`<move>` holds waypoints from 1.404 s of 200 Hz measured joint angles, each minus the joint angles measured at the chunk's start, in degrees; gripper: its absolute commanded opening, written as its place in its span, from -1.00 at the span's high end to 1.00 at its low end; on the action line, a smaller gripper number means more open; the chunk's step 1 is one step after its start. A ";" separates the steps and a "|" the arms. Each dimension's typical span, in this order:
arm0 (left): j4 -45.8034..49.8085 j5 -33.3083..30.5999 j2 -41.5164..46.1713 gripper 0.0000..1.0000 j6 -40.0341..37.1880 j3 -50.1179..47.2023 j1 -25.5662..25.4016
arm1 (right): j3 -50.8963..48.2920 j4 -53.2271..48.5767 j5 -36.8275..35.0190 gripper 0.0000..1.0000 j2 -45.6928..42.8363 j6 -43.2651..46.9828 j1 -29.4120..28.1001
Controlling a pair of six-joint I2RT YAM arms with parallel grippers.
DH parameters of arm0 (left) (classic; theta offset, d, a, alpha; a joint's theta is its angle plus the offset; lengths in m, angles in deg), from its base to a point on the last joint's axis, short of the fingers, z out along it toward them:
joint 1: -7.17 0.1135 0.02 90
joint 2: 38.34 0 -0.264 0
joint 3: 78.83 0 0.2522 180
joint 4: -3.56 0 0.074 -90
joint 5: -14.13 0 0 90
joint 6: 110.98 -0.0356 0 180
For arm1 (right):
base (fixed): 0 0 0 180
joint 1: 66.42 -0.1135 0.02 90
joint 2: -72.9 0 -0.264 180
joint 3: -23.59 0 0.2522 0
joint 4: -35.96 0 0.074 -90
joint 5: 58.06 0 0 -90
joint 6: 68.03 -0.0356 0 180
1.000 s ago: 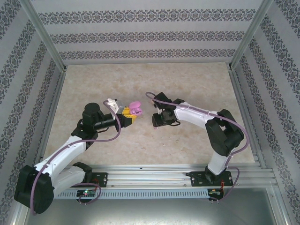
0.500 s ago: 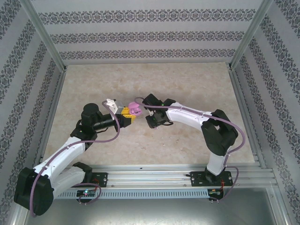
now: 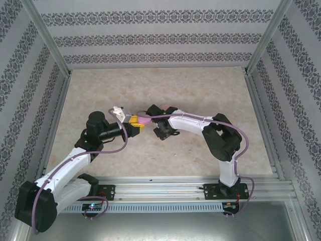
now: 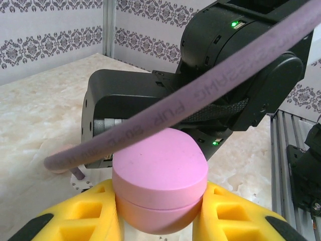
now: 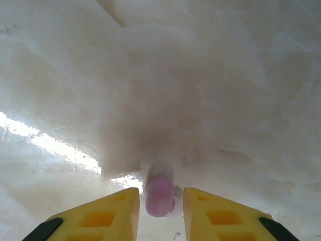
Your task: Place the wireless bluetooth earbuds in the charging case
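**Pink case clamped on the left, small bud between the right fingers**

We start at the left gripper (image 4: pixel 159 213). Its yellow fingers (image 4: pixel 85 216) press both sides of the pink oval charging case (image 4: pixel 160 165), which has a seam running round its middle and a smooth domed top. The jaws are closed on it.

On the right gripper (image 5: pixel 161 206) the jaws are narrow. One purple-pink earbud (image 5: pixel 159 193) stands between the yellow fingertips (image 5: pixel 118 206), with a sliver of gap showing on each side. We cannot tell whether the pads actually grip it. Beyond the bud we see only the glossy marbled tabletop (image 5: pixel 210 75), close and blurred.

From above, the case (image 3: pixel 144 120) sits about the middle of the tabletop (image 3: pixel 200 85), well away from every edge. The right arm (image 3: pixel 190 120) reaches in from the right, and its black wrist is just beside the case. In the left wrist view that black housing (image 4: pixel 150 110) stands right behind the case, and a purple cable (image 4: pixel 225 75) crosses in front of it.

Both arm bases are at the near edge, and patterned walls (image 3: pixel 160 40) enclose the other three sides.
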 measured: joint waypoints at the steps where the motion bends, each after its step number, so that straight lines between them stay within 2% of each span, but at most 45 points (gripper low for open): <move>1: 0.02 0.00 0.00 0.58 0.02 0.00 0.00 | 0.02 -0.04 0.00 0.44 0.07 -0.02 0.00; 116: 0.87 0.00 0.42 0.58 0.00 0.00 0.37 | 0.68 -1.31 -0.15 0.50 2.95 0.44 0.00; 163: 0.90 0.02 0.66 0.58 0.02 0.00 0.37 | 0.83 -1.44 -0.15 0.64 2.99 0.39 0.00; 193: 0.90 0.04 0.66 0.58 0.02 0.00 0.37 | -0.31 -1.05 0.33 0.67 1.73 0.11 0.31; 220: 0.90 0.50 0.59 0.58 0.02 0.07 0.39 | -4.55 -0.50 2.89 0.67 -5.05 -1.38 1.95; 252: 0.92 1.49 0.04 0.58 0.02 0.66 0.39 | -9.14 1.57 6.75 0.69 -19.08 -4.17 4.20; 281: 0.94 2.49 -1.25 0.58 0.02 1.95 0.44 | -12.87 5.29 13.40 0.68 -31.04 -6.86 3.30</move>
